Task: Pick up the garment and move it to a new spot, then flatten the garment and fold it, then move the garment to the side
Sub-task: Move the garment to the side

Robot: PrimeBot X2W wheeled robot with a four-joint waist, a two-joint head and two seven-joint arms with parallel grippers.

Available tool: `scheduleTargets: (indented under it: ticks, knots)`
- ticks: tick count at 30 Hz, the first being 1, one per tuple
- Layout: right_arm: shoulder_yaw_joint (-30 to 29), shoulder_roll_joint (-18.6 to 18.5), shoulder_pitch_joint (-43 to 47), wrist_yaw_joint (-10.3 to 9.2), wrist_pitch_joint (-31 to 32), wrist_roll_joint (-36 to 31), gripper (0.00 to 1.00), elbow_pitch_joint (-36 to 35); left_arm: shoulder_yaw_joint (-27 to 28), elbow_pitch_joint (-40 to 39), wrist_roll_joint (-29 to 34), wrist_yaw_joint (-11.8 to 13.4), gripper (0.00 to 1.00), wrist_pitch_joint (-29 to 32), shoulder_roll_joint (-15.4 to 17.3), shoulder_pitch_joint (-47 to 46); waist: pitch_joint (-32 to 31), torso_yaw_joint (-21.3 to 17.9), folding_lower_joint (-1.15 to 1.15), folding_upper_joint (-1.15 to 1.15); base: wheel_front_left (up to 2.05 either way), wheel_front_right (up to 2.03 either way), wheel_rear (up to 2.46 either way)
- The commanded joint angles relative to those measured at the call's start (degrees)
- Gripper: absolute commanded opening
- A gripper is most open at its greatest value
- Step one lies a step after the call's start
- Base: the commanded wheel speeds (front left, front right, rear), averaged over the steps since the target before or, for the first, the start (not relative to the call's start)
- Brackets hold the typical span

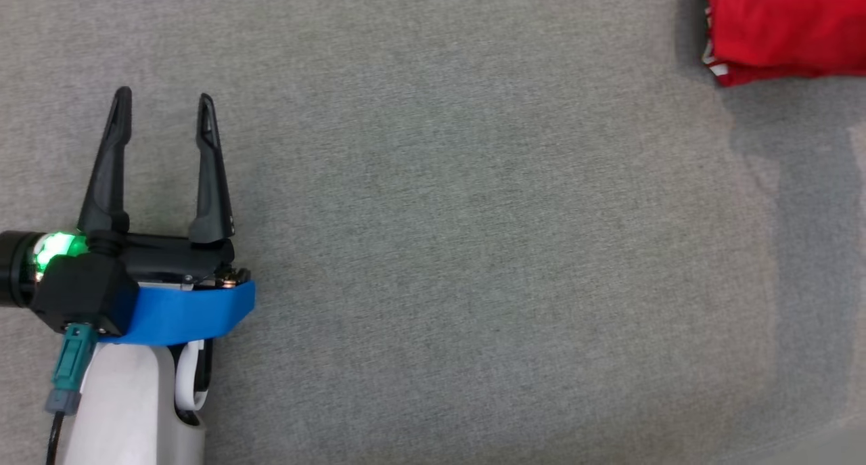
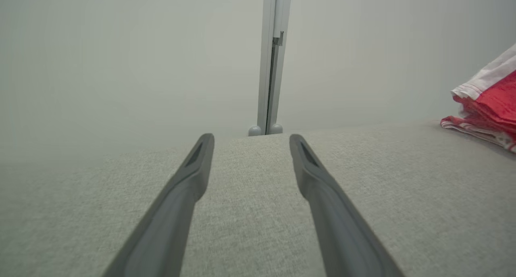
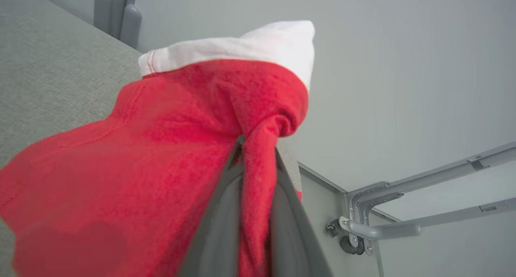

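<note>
Right wrist view has the red, white-banded garment bunched on the grey bench near its edge, one narrow fold nipped between the almost-shut fingers of the right claw. The left claw hangs wide open and empty, well apart across the bench. To my eye that pinch is thin: a sideways drag could pull the fold free or spill the layers, and part might slide off the edge.
</note>
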Motion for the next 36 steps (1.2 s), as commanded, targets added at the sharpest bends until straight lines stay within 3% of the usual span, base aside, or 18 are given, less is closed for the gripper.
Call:
scheduleTargets:
  ticks: [1,8,16,17,18,28,36]
  knots:
    - [-0.08,-1.62,-1.35,-0.03,0.64,0.09,0.00,-0.21,0.04,-0.63,0.20,0.12,1.00,0.13,0.20,-0.18,0.01,-0.33,-0.01,-0.02,0.00,0.00,0.00]
    - [1.76,-3.57,-4.26,-0.03,5.05,0.59,0.00,-0.08,-0.37,-3.74,0.33,0.31,1.00,1.78,1.10,-0.07,1.11,-1.34,-0.01,-0.02,0.00,0.00,0.00]
    - [1.70,-0.49,-7.80,-0.02,6.54,-2.60,0.00,8.35,-0.61,-3.64,-0.36,0.72,1.00,1.79,1.13,-0.29,1.96,-0.09,-0.01,-0.02,0.00,0.00,0.00]
    - [2.21,-0.44,-8.28,-0.02,5.84,-4.11,0.36,9.10,-0.61,-3.61,-0.43,0.76,1.00,1.70,1.10,-0.29,1.99,0.11,-0.01,-0.02,0.00,0.00,0.00]
    - [1.94,-0.25,-8.85,-0.03,5.45,-5.02,1.00,10.09,-0.64,-3.59,-0.47,0.92,1.00,1.60,1.03,-0.32,2.00,0.31,-0.01,-0.02,0.00,0.00,0.00]
    - [-2.92,3.97,-10.62,-0.03,1.92,-12.83,1.00,18.49,0.20,-1.79,-1.60,1.85,1.00,0.56,0.91,1.64,-0.62,0.95,-0.01,-0.02,0.00,0.00,0.00]
    - [-5.66,9.35,-6.05,-0.02,-4.05,-11.38,1.00,17.50,0.91,1.70,-3.10,2.41,1.00,-0.21,0.29,4.78,-9.35,2.99,-0.01,-0.02,0.00,0.00,0.00]
